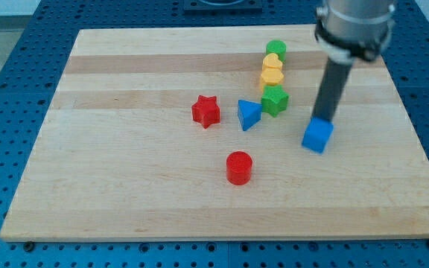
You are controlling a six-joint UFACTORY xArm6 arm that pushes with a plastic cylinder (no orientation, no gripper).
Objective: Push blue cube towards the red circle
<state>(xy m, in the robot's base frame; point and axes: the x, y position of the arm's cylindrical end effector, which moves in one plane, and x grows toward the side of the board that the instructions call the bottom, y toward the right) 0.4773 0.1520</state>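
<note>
The blue cube [317,135] sits on the wooden board at the view's right. The red circle [238,167], a short cylinder, lies to its lower left, about a hundred pixels away. My tip [323,119] stands right at the cube's top edge, on its upper side, touching or almost touching it. The dark rod rises from there to the arm at the view's top right.
A red star [206,111] and a blue triangle [249,115] lie left of the cube. A column of blocks stands above: green star [275,100], yellow block [271,76], yellow heart [272,62], green circle [276,50]. The board's right edge [415,141] is close.
</note>
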